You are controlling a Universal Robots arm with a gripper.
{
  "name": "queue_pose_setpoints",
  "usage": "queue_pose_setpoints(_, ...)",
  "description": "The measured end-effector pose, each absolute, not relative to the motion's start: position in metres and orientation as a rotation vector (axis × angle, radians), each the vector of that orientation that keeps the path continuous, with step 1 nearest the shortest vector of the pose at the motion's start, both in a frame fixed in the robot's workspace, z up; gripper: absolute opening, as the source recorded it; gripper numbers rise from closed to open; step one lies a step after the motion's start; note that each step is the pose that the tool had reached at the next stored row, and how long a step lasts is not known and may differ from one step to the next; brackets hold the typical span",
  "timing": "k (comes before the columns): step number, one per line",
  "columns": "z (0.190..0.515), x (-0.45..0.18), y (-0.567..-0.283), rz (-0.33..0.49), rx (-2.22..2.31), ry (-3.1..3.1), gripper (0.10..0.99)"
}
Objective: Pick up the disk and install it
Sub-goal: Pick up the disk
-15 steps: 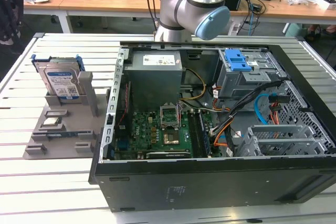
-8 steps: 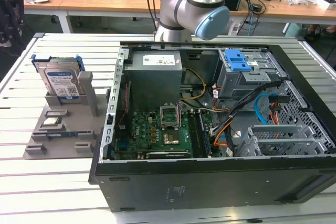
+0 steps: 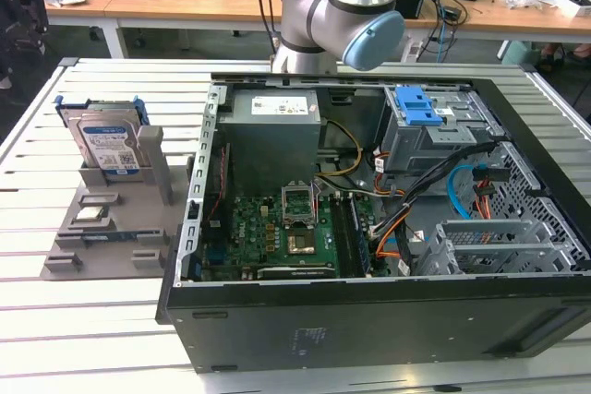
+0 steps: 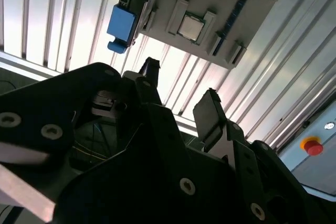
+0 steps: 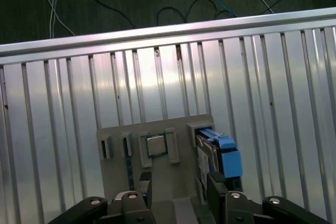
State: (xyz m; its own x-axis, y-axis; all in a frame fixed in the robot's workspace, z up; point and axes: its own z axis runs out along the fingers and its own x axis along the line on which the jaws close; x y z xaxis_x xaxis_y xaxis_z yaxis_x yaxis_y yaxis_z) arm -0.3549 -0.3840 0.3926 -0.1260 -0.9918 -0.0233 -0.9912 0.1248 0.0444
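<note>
The table [image 3: 55,320] carries a parts holder [image 3: 111,246] at the exterior view's left, with an open computer case [image 3: 369,329] just beside it at the exterior view's right. The disk [image 3: 106,140] stands upright in a slot at the holder's far end. A processor chip [image 3: 90,214] lies flat in a recess in front of it. Inside the case, the motherboard [image 3: 268,237] lies on the bottom panel, the power supply [image 3: 274,122] sits behind it, and the drive cage [image 3: 411,145] sits in the far corner at the exterior view's right. The robot arm [image 3: 342,6] rises at the case's far side.

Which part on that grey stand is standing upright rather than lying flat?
The hard drive, silver with a blue frame: it stands on edge in the grey stand, while the small square chip lies flat.
</note>
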Motion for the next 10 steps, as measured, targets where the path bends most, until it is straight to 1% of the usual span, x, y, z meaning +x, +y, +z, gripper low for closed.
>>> queue_pose_setpoints(10,0.393,-0.354,-0.362,-0.076,2.069,-2.347,0.541)
